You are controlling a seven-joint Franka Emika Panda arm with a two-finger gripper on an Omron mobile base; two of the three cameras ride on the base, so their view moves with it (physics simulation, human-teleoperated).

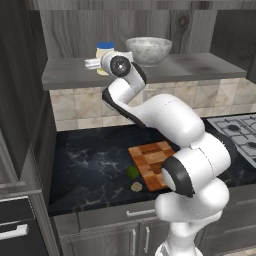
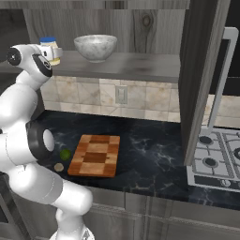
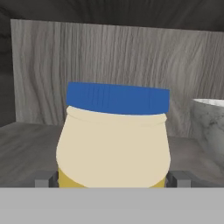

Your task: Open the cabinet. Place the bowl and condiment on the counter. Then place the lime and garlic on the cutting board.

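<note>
The cabinet stands open, its right door [image 2: 200, 70] swung out. On its grey shelf [image 1: 195, 67] are the pale condiment jar [image 1: 104, 50] [image 2: 48, 44] [image 3: 113, 144] with a blue lid and, to its right, the speckled bowl [image 1: 148, 50] [image 2: 95, 47] [image 3: 210, 127]. My gripper [image 1: 102, 65] [image 2: 52, 53] [image 3: 113, 179] is open at the jar's base, one fingertip [image 3: 46, 179] on each side of it. The lime [image 1: 132, 172] [image 2: 65, 153] and the garlic [image 1: 136, 187] [image 2: 58, 167] lie on the black counter [image 1: 85, 165], just left of the checkered cutting board [image 1: 152, 161] [image 2: 95, 154].
A gas stove [image 1: 240, 132] [image 2: 215, 159] sits at the right end of the counter. The open door's long silver handle [image 2: 220, 79] hangs above the stove. A tall dark unit [image 1: 20, 125] closes off the left side. The tiled backsplash [image 2: 93, 96] runs under the shelf.
</note>
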